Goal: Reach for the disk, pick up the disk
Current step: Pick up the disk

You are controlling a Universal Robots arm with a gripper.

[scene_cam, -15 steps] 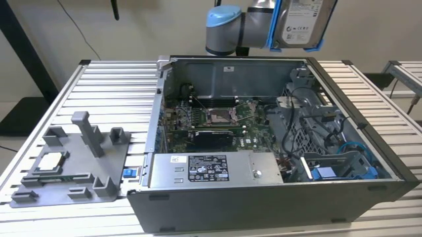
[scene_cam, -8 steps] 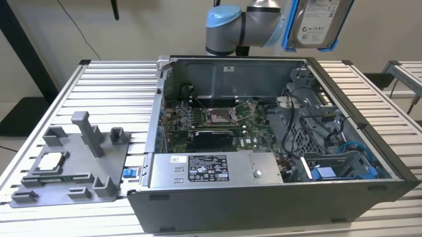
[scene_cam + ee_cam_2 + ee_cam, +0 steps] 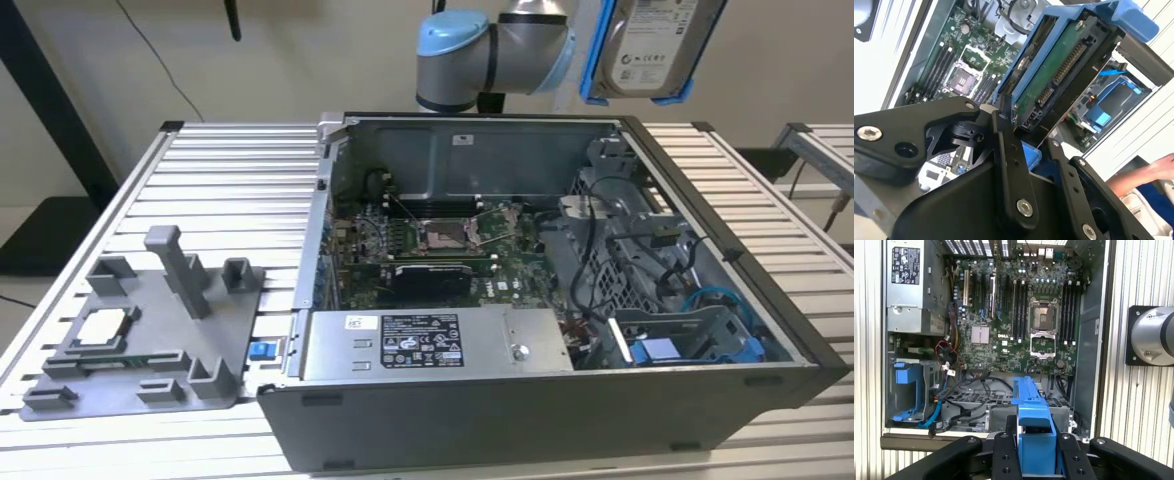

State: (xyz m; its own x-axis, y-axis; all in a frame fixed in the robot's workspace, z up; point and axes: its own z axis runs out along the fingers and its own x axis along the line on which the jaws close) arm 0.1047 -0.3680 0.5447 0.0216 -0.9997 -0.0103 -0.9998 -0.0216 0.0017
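The hand is clamped on the disk in its blue frame; it hangs high above the open computer case on the ribbed surface.

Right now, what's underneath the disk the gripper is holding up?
The disk hangs in the gripper, lifted above the open computer case. Under it in the first wrist view lie a drive cage and cables; its blue frame covers what sits directly beneath.
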